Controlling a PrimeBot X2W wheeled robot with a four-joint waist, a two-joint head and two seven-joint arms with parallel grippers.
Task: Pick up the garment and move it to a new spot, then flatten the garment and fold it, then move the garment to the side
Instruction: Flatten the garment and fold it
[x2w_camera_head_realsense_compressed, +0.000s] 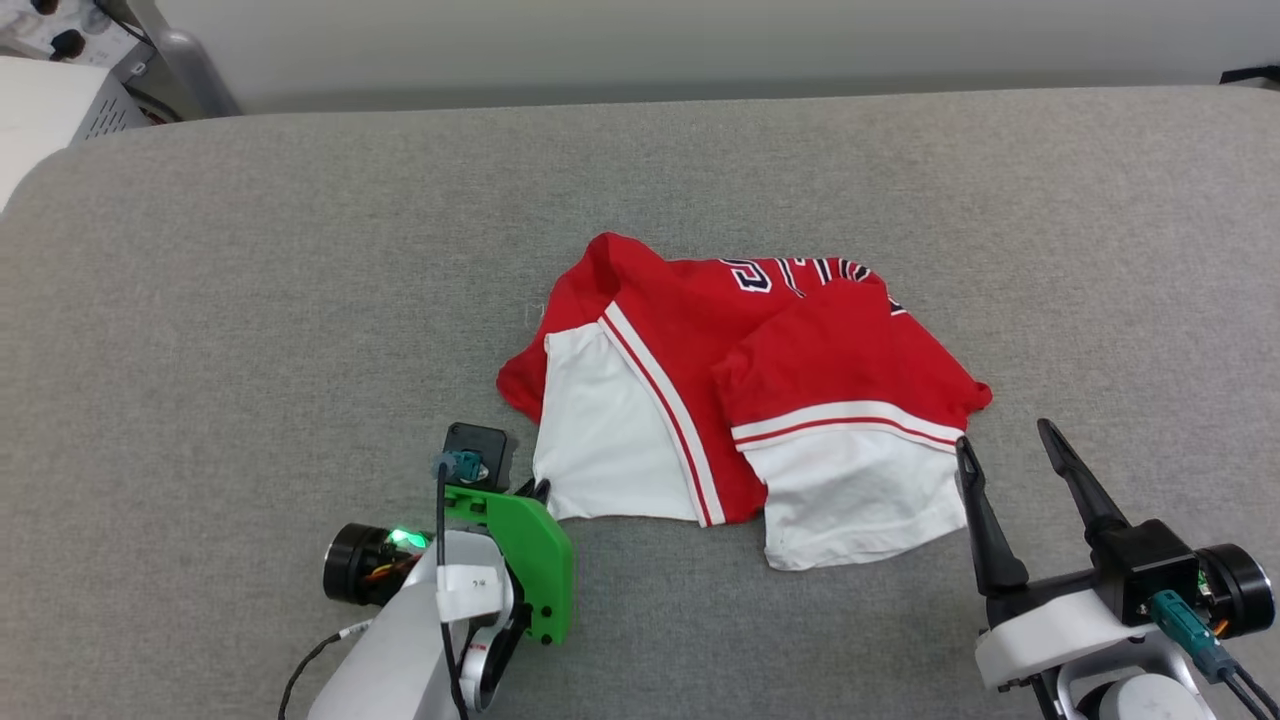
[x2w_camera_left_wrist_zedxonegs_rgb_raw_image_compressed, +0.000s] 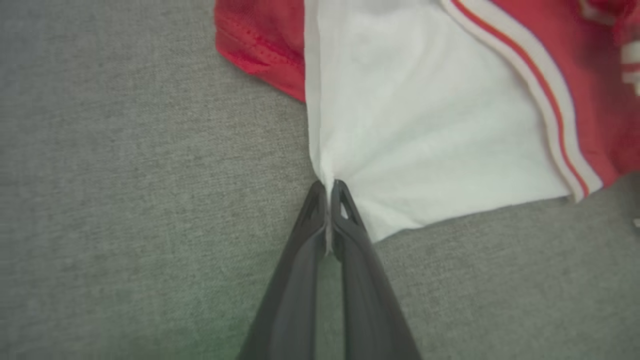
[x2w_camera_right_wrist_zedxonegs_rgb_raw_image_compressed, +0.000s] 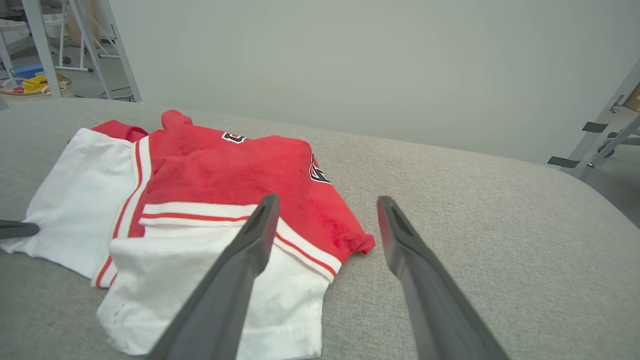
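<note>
garment (x2w_camera_head_realsense_compressed: 740, 390) lies crumpled and partly folded over itself on the grey fabric table (x2w_camera_head_realsense_compressed: 300, 300), about mid-table, toward the near side. two white sleeves face the robot with striped trim showing, black lettering (x2w_camera_head_realsense_compressed: 800, 272) partly visible at the garment's far edge. left gripper (x2w_camera_left_wrist_zedxonegs_rgb_raw_image_compressed: 329, 187) closed, pinching the near corner of the left white sleeve (x2w_camera_head_realsense_compressed: 600, 430), cloth puckering into the fingertips, low at the table surface. right gripper (x2w_camera_head_realsense_compressed: 1003, 437) open, nothing between its fingers, just beside the right white sleeve (x2w_camera_head_realsense_compressed: 860, 500) at the garment's right edge; one finger overlaps the sleeve in the right wrist view, contact cannot be told. metal frames (x2w_camera_right_wrist_zedxonegs_rgb_raw_image_compressed: 75, 50) and pale wall (x2w_camera_right_wrist_zedxonegs_rgb_raw_image_compressed: 350, 75) beyond the table
</note>
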